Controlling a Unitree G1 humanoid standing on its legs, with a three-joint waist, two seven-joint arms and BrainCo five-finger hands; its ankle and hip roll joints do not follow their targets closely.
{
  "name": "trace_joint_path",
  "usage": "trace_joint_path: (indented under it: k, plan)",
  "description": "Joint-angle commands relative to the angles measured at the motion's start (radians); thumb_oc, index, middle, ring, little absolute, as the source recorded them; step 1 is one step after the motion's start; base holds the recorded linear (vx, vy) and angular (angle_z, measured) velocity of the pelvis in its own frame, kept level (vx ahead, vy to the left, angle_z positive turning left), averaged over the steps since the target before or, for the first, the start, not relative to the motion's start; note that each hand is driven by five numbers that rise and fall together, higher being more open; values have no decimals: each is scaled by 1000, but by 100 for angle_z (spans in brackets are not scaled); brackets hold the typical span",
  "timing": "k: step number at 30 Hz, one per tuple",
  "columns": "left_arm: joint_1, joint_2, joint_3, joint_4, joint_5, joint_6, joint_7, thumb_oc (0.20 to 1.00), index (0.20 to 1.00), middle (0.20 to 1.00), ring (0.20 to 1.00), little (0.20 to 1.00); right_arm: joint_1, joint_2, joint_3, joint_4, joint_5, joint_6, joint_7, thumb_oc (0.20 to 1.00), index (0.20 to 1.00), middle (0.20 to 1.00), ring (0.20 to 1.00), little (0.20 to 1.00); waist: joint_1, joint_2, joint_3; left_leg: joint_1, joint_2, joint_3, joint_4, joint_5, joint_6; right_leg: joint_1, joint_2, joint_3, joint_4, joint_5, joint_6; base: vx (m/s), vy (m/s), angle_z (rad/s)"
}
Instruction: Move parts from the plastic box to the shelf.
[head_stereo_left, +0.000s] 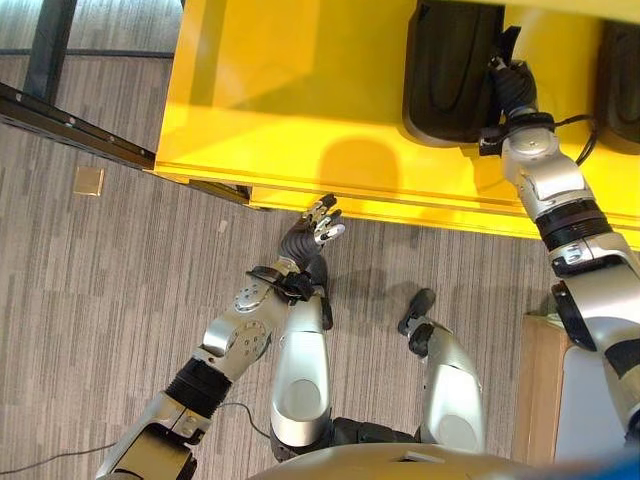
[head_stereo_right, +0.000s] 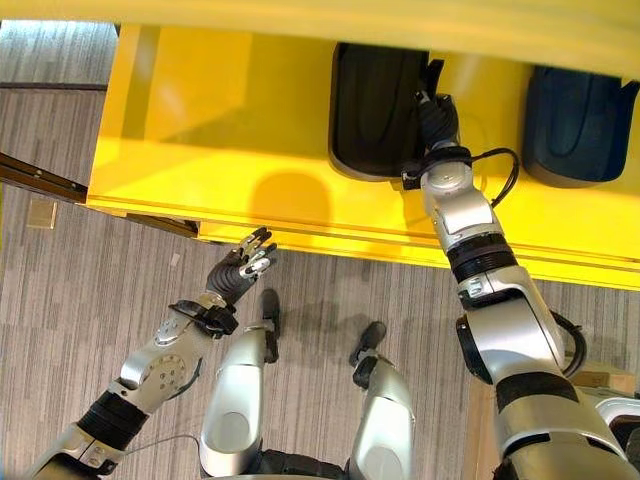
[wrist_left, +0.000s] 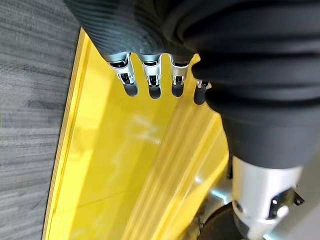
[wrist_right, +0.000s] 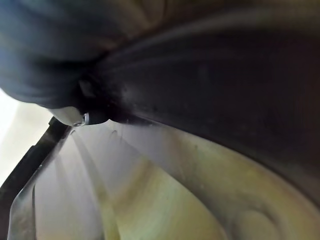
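A black moulded part (head_stereo_left: 450, 70) lies on the yellow shelf (head_stereo_left: 300, 100). My right hand (head_stereo_left: 512, 88) reaches up onto the shelf and rests against this part's right side; its fingers are hidden by the part. The right wrist view looks from very close at the part's dark surface (wrist_right: 225, 90). A second dark part (head_stereo_right: 575, 110) lies further right on the shelf. My left hand (head_stereo_left: 312, 232) hangs open and holds nothing, just below the shelf's front edge; its fingers (wrist_left: 150, 75) show straight over the yellow shelf (wrist_left: 115, 150).
A dark metal beam (head_stereo_left: 70, 125) runs across the floor at the left. A small tan square (head_stereo_left: 88, 180) lies on the grey carpet beside it. A brown box edge (head_stereo_left: 540, 390) stands at the lower right.
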Motion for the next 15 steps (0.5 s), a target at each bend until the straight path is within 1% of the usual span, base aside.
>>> trace_joint_path:
  k: [1, 5, 7, 11, 15]
  plan:
    - [10, 5, -13, -79, -27, -50, -7, 1000, 1000, 1000, 1000, 1000, -41, -45, 21, 13, -1, -10, -31, 200, 200, 200, 200, 200, 14, 10, -27, 22, -6, 21, 3, -60, -21, -8, -33, -60, 128, -70, 90, -39, 2, 1]
    - [4, 8, -22, -82, -15, -53, -14, 1000, 1000, 1000, 1000, 1000, -74, -51, 39, 40, -4, -17, -26, 200, 200, 200, 200, 200, 16, 13, -27, 15, -3, 27, 3, -60, -21, -21, -38, -65, 131, -68, 92, -38, -2, 0]
    - [-1, 9, -25, -82, -16, -56, 1, 1000, 1000, 1000, 1000, 1000, -96, -49, 55, 44, 0, -11, -33, 200, 200, 200, 200, 200, 16, 15, -27, 11, 2, 33, 6, -62, -21, -29, -46, -68, 137, -68, 94, -40, 2, -1]
    - [-6, 12, -25, -79, -19, -63, 0, 1000, 1000, 1000, 1000, 1000, -112, -43, 68, 44, -4, 1, -44, 200, 200, 200, 200, 200, 15, 17, -27, 4, 10, 38, 16, -65, -22, -39, -55, -71, 148, -69, 96, -8, -1, -2]
    - [-12, 12, -28, -85, -19, -53, 9, 1000, 1000, 1000, 1000, 1000, -131, -40, 78, 59, -25, 9, -58, 200, 200, 200, 200, 200, 15, 23, -27, 1, 12, 39, 23, -68, -21, -46, -62, -70, 159, -73, 97, 0, 0, 0]
